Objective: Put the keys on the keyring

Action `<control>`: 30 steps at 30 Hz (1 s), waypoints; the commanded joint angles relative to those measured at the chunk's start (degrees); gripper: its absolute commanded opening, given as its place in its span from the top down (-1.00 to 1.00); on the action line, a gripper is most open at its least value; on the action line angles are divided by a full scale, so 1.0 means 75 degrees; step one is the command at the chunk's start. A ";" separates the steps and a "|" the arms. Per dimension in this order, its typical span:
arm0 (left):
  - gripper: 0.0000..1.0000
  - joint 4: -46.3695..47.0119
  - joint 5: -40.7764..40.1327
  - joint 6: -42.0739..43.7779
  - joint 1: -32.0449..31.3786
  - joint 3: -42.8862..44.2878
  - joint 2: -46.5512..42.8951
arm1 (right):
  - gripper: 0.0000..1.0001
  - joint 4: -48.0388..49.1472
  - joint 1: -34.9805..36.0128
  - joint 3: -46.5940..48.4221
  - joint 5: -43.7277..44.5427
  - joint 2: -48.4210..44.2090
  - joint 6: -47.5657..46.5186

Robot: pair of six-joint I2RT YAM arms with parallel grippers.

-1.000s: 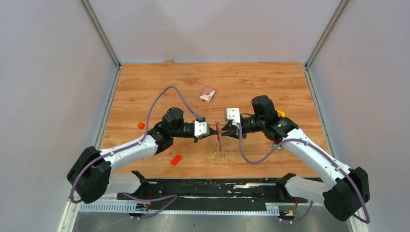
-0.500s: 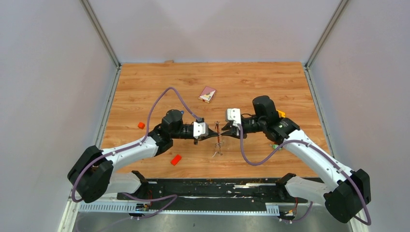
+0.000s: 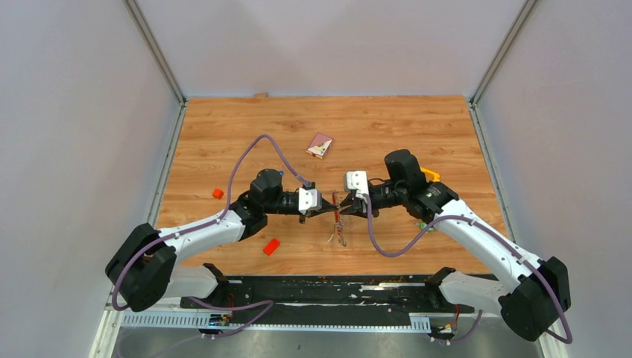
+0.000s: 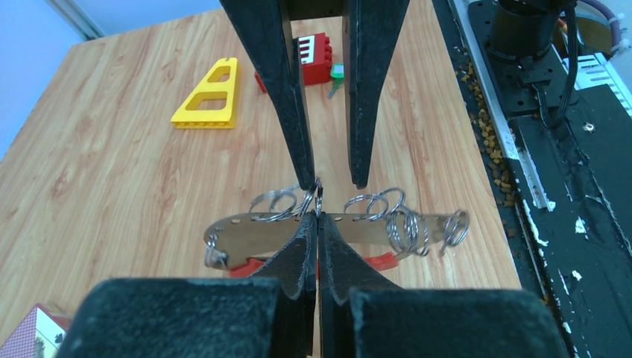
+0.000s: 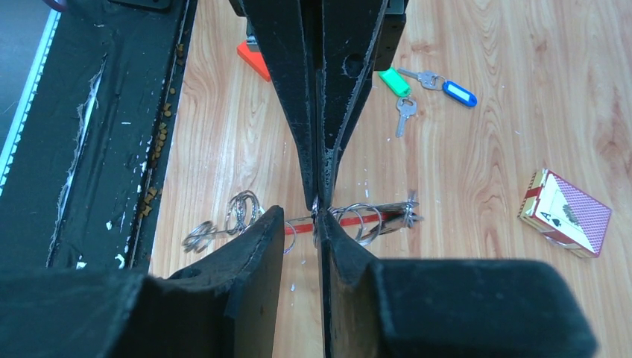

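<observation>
Your keyring (image 4: 370, 229), a grey metal strip hung with wire split rings above a red strap, sits mid-table between the two claws. The left gripper (image 4: 318, 221) is clamped on the strip's middle. The right gripper (image 5: 299, 216) stands narrowly parted around it. A green-tagged silver key (image 5: 393, 82) and a blue-tagged silver key (image 5: 456, 92) lie on the wooden table (image 3: 223, 127), well apart from the keyring.

From top cam, keyring (image 3: 340, 224) rings too small to tell; green-tag key (image 5: 394, 82) partly behind jaws.
</observation>
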 commanded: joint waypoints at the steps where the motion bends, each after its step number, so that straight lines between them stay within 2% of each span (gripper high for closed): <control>1: 1.00 0.0379 0.0064 -0.0026 -0.0038 0.0041 -0.0023 | 0.53 -0.0051 0.0103 0.0269 -0.0242 0.0171 -0.0149; 12: 1.00 0.0512 0.0252 -0.0142 -0.0035 -0.0012 -0.0066 | 0.69 -0.0026 0.0096 0.0204 -0.0013 0.0271 -0.0218; 17: 1.00 0.0703 0.0317 -0.0298 -0.0029 -0.0071 -0.0035 | 0.98 -0.0013 0.0104 0.0231 0.0060 0.0296 -0.0222; 23: 0.99 0.0472 0.0239 -0.0024 -0.0023 -0.0018 0.0036 | 1.00 -0.0149 0.0103 0.0465 0.0335 0.0239 -0.0078; 25: 0.70 0.0094 0.0054 0.0279 -0.0023 0.0127 0.0035 | 1.00 -0.0431 0.0131 0.0671 0.0485 0.0350 -0.0059; 27: 0.49 -0.0350 -0.0173 0.0708 -0.0023 0.0264 -0.0027 | 1.00 -0.0788 0.0196 0.0929 0.0737 0.0523 -0.0060; 30: 0.29 -0.0626 -0.0482 0.1231 -0.0023 0.0304 -0.0221 | 1.00 -0.1094 0.0287 0.1163 0.1032 0.0671 -0.0002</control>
